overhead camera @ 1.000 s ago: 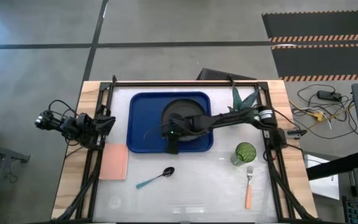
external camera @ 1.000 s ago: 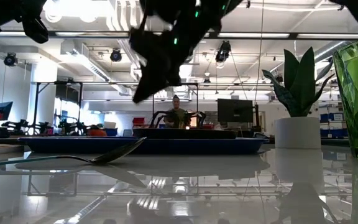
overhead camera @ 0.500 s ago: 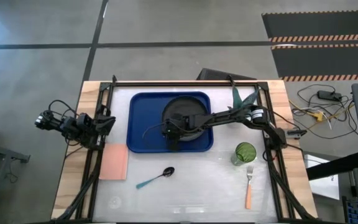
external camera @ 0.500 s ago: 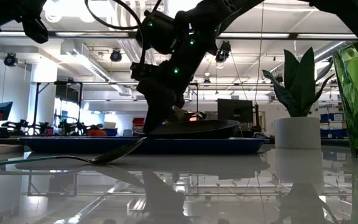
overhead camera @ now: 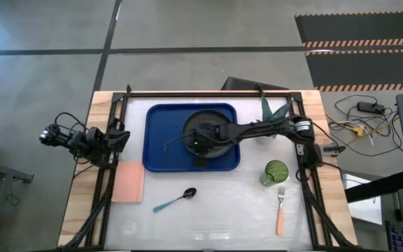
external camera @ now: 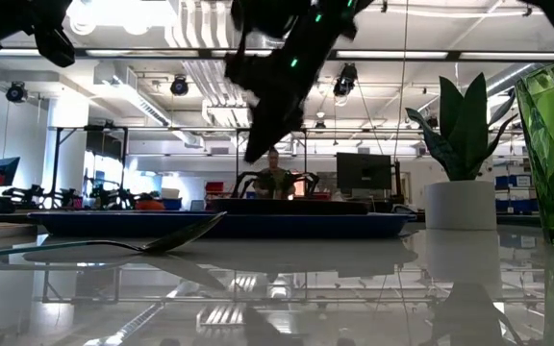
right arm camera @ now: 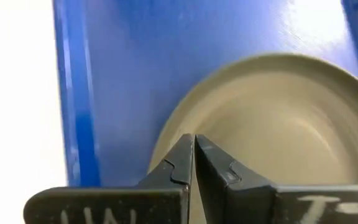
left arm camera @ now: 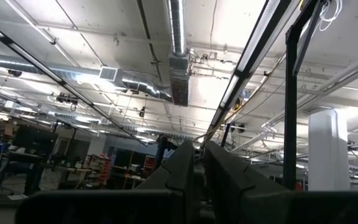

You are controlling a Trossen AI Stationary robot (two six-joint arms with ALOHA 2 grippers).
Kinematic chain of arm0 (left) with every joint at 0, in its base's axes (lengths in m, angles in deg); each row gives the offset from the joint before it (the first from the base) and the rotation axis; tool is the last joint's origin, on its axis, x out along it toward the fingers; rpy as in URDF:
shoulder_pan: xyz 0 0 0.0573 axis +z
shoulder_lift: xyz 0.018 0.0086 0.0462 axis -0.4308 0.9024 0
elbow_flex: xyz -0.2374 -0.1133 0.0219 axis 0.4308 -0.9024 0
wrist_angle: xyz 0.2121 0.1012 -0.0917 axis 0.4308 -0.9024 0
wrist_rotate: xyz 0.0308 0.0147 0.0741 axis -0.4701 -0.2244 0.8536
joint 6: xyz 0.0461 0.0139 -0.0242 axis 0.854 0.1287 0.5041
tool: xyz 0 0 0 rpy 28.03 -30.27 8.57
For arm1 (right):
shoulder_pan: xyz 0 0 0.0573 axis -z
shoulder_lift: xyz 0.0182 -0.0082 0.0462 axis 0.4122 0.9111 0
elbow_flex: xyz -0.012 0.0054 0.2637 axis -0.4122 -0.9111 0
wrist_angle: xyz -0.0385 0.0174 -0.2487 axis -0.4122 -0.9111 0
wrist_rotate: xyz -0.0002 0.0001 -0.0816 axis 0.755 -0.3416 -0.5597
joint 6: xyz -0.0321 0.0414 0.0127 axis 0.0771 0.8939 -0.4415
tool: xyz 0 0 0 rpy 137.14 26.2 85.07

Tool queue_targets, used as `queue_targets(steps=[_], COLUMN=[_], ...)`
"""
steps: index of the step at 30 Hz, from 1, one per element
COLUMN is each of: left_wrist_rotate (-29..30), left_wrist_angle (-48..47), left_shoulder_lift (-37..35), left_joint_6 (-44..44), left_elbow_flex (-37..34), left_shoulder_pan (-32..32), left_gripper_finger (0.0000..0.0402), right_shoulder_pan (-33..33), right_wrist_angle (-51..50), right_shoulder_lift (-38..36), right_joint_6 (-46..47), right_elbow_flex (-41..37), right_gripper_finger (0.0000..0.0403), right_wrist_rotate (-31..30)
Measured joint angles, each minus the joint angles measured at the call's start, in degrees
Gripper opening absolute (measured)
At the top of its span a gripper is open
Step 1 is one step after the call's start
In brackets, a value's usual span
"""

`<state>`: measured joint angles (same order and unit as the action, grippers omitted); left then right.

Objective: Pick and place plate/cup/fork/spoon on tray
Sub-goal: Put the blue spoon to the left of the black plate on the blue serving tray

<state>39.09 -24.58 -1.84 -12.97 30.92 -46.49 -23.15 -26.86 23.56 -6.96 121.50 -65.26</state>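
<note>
The black plate (overhead camera: 212, 124) lies flat on the blue tray (overhead camera: 161, 140); it also shows in the right wrist view (right arm camera: 278, 124) and the low view (external camera: 287, 204). My right gripper (overhead camera: 199, 148) is shut and empty, above the plate's rim (right arm camera: 166, 140) and clear of it in the low view (external camera: 255, 154). The spoon (overhead camera: 177, 199), the green cup (overhead camera: 275, 171) and the orange-handled fork (overhead camera: 280, 210) rest on the table, near of the tray. My left gripper (left arm camera: 197, 162) is shut and empty, folded back at the table's left edge (overhead camera: 96, 143).
A pink flat rectangle (overhead camera: 128, 182) lies near the table's left edge. A teal-leaved plant in a white pot (overhead camera: 275, 112) stands at the far right, under my right arm. People and desks show in the room beyond (external camera: 275, 178).
My right gripper has gone down to the plate's near-left rim and then risen again, ending a little farther toward the table's right and far edges. Half a second ago the plate's near side looked raised in the low view; now the plate lies flat on the tray.
</note>
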Motion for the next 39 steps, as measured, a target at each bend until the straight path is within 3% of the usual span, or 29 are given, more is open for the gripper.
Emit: queue_targets(steps=[7, 13, 20, 26, 32, 36, 39], left_wrist_rotate=[9.52, 3.11, 2.02, 1.92, 1.95, 1.69, -1.06], left_wrist_angle=[-7.14, -6.76, -7.57, -11.63, -30.83, -47.62, -54.20], left_shoulder_lift=[5.62, 18.95, 36.69, 47.25, 53.66, 58.17, 63.58], left_joint_6=[-7.90, -14.02, -20.67, -25.98, -38.60, -55.11, -63.43], left_elbow_flex=[1.75, 7.66, 16.36, 25.13, 35.89, 42.88, 48.15], left_shoulder_pan=[0.00, -0.05, -1.41, -4.70, -7.65, -9.05, -10.31], left_gripper_finger=[0.0012, 0.0001, 0.0000, 0.0000, 0.0000, 0.0000, 0.0000], right_shoulder_pan=[-7.86, -13.81, -18.51, -20.80, -22.00, -22.09, -22.08], right_wrist_angle=[-3.76, 0.94, 19.20, 30.25, 40.32, 46.16, 47.82], right_shoulder_lift=[-10.59, -19.93, -32.06, -41.46, -47.85, -50.43, -51.22], right_joint_6=[4.24, 2.90, -2.22, -3.09, -3.62, -5.23, -6.21], right_elbow_flex=[-5.58, -13.58, -29.39, -42.48, -52.89, -56.70, -57.89], right_gripper_finger=[0.0008, 0.0008, 0.0009, 0.0009, 0.0009, 0.0009, 0.0009], right_wrist_rotate=[-3.09, -3.25, -5.14, -5.16, -5.11, -5.12, -5.11])
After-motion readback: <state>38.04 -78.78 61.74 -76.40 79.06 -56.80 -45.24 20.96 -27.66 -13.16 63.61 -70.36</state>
